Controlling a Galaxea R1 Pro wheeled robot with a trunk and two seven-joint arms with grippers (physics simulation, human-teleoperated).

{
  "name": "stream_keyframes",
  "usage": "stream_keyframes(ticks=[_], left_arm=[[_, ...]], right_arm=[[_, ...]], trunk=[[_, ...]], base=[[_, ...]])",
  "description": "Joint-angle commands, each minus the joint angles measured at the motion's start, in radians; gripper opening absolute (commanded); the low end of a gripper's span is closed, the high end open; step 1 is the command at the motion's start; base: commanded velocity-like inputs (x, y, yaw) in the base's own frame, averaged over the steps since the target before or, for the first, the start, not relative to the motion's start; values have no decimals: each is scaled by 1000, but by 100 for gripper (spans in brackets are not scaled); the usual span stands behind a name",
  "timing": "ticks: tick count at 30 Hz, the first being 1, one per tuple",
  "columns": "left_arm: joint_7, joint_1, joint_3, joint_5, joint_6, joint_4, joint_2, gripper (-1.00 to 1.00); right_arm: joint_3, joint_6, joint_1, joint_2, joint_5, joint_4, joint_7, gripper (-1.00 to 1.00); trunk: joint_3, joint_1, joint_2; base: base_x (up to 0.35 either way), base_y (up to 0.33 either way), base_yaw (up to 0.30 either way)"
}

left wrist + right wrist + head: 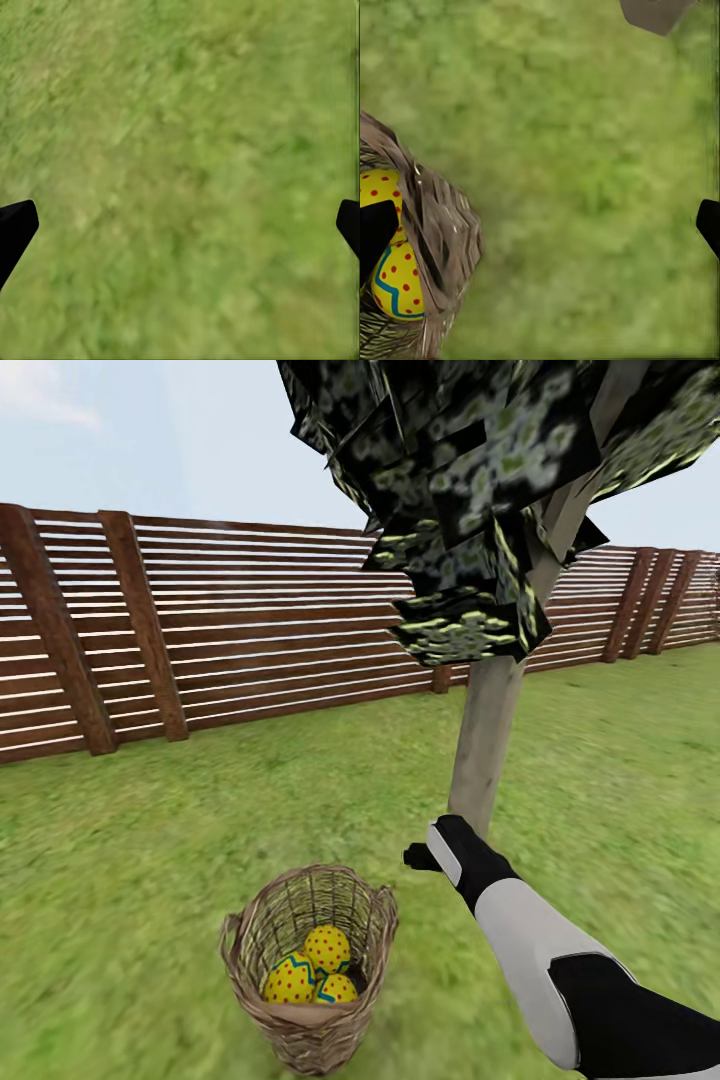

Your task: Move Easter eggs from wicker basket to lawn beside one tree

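Three yellow Easter eggs [312,970], red-dotted, two with blue zigzags, lie inside the wicker basket [300,1035] on the lawn [120,860], near the tree [485,740]. Right gripper [540,225] hovers beside the basket, fingers apart; left gripper [180,225] likewise spread.

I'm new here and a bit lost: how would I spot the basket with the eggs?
Find the tree before the fence. On the grass just in front of its trunk stands the wicker basket, brown and woven, holding yellow eggs.
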Motion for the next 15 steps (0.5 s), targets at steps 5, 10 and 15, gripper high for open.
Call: stream_keyframes(ticks=[5,10,15], left_arm=[[-2,1,1,9,7,-2,0,100],[-2,1,1,9,8,-3,0,100],[-2,1,1,-13,9,-2,-1,100]], right_arm=[[6,3,-1,0,-10,-1,-8,100],[5,3,-1,-1,-10,-1,-8,100],[5,3,-1,0,-10,-1,-8,100]], trunk=[[18,-19,35],[35,-39,70],[51,-58,105]], base=[[0,0,-132],[0,0,-32],[0,0,-6]])
